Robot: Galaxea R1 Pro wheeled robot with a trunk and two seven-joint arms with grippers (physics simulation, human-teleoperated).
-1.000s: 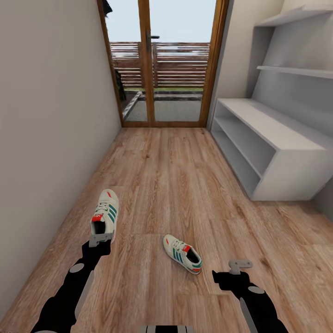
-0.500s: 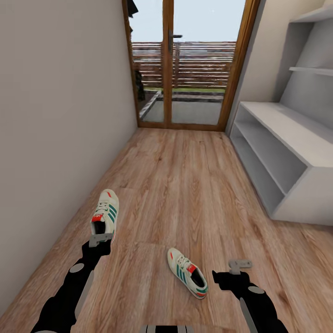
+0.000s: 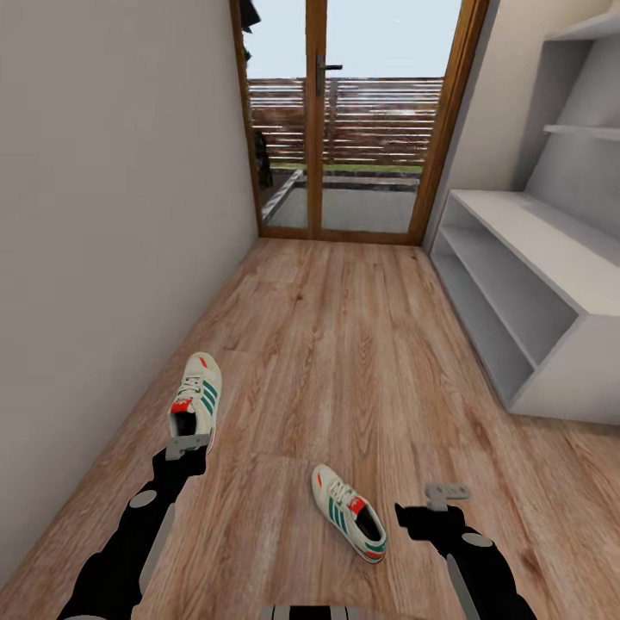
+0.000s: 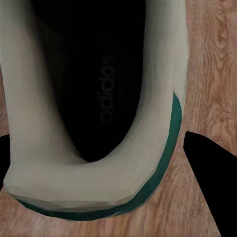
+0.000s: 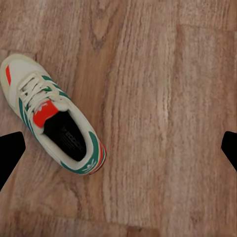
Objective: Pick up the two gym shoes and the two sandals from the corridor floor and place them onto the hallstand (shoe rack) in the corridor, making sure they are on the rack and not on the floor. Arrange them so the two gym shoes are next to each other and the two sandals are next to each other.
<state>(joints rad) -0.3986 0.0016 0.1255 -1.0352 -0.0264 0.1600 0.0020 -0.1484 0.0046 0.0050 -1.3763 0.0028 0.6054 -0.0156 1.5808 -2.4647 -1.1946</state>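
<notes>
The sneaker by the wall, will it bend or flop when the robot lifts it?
The sneaker by the wall probably keeps its shape: its heel collar looks thick and padded. It seems light for its size. Lifted by the heel at the left tool, the toe may droop.

Wood-framed glass door, slatted fence

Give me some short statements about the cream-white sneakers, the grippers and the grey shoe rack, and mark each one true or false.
1. The left gripper sits at the heel of one cream-white sneaker with green stripes. True.
2. The other cream-white sneaker stands on the pale grey shoe rack. False: it lies on the light brown wood plank floor, beside the right gripper.
3. The right gripper is shut on a sneaker. False: its fingers are spread over bare floor.
4. The rack's shelves hold no shoes. True.
</notes>
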